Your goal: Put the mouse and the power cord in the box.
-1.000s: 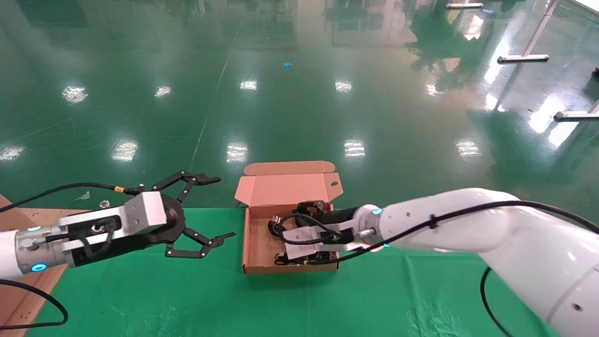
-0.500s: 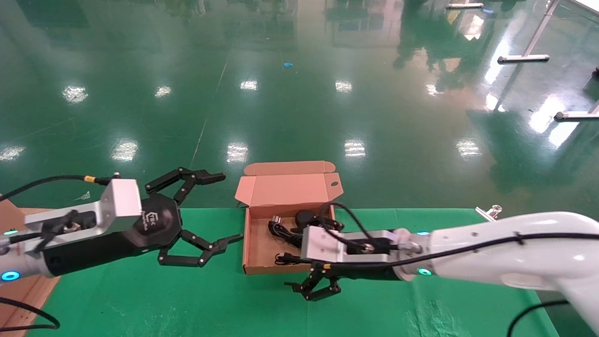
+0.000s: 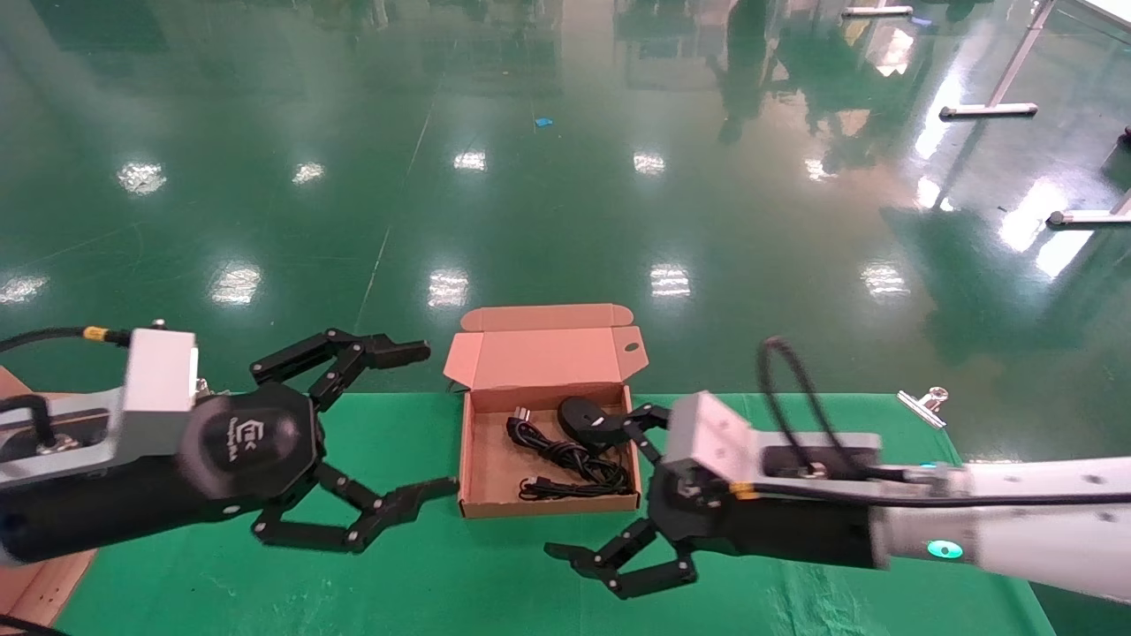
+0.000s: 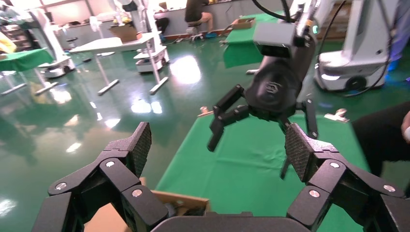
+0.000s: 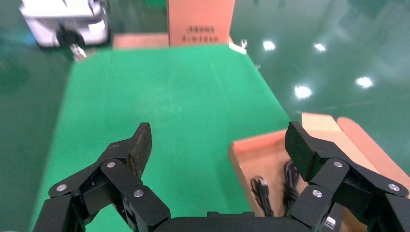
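Note:
The brown cardboard box (image 3: 473,459) stands open on the green cloth, its flap lid (image 3: 543,353) raised at the back. Inside lie the black oval mouse (image 3: 580,413) at the back right and the coiled power cord (image 3: 570,464) across the middle. My right gripper (image 3: 583,490) hangs open and empty just off the box's near right corner. My left gripper (image 3: 426,417) is open and empty, left of the box. The right wrist view shows the box (image 5: 239,162) and the cord (image 5: 261,188) past the right gripper (image 5: 220,145). The left gripper (image 4: 217,150) faces the right gripper (image 4: 270,96).
A metal clip (image 3: 923,402) sits at the far right edge of the green cloth (image 3: 795,442). A brown board (image 3: 26,565) lies beside the cloth at the near left. A tall cardboard carton (image 5: 200,21) stands beyond the cloth's left end.
My right gripper has come up out of the box and drawn back to the near right, uncovering the mouse and cord inside. The left arm has pulled back slightly toward me.

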### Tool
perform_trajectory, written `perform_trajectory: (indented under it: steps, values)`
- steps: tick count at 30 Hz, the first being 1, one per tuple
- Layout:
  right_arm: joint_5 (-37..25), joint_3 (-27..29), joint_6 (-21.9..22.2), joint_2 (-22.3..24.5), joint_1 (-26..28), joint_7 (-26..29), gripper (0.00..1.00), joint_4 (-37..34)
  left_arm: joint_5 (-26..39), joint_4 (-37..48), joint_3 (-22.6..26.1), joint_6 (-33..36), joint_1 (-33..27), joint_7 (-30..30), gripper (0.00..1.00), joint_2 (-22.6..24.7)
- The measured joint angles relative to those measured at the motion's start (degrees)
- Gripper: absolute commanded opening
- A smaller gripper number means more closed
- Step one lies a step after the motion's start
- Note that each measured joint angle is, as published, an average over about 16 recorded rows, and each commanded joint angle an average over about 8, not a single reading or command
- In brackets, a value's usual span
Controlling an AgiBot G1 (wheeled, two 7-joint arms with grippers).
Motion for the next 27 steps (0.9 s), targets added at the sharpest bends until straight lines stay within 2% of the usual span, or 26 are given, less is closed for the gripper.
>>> perform_trajectory:
  steps: [16,20,27]
  values:
    - [12.7,16.5,-13.3,11.6,-9.3,7.9,1.00,9.6,-1.3,-17.2,-7.7,1.8,7.0,-18.5,1.00,-5.3]
    - [15.4,20.1,-16.1,14.1,-11.3,9.5,1.00,11.7,-1.5,-20.4,-9.1,2.2,8.3,-21.8,1.00,-6.3]
    - [17.8,23.2,-18.6,16.2,-13.1,11.0,1.00,13.5,-1.7,-23.0,-10.3,2.5,9.3,-24.5,1.00,-7.1]
